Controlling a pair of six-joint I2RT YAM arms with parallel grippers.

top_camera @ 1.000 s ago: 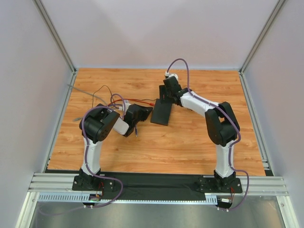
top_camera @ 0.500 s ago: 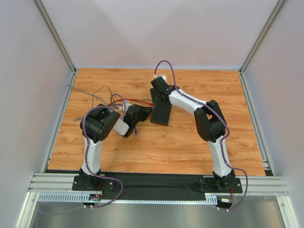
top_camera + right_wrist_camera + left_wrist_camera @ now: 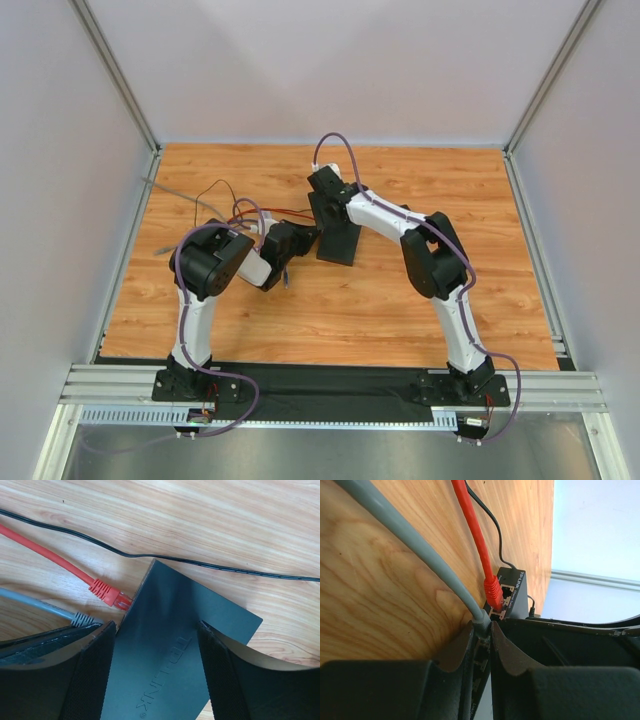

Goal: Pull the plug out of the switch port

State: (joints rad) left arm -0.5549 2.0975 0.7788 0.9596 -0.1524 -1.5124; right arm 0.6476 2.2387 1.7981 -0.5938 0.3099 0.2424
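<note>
Left wrist view: left pincer (image 3: 481,635) pinched the grey plug (image 3: 479,616); right pincer (image 3: 155,627) straddled the switch (image 3: 175,600), clamping not discernible. A straight, backward pull was advisable.

overhead rear view, both wrists near switch (image 3: 170,645)

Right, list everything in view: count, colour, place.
table: one, wood-grain, under everything.
switch: one, matte black, mid-table.
red cable: one, red, plugged into the switch's port edge.
grey cable: one, grey, plug end at the same port edge.
black cable: one, thin black, lying across the table beside the switch.
left gripper: one, black, shut on the grey cable's plug.
right gripper: one, black, fingers astride the switch; grip unclear.
</note>
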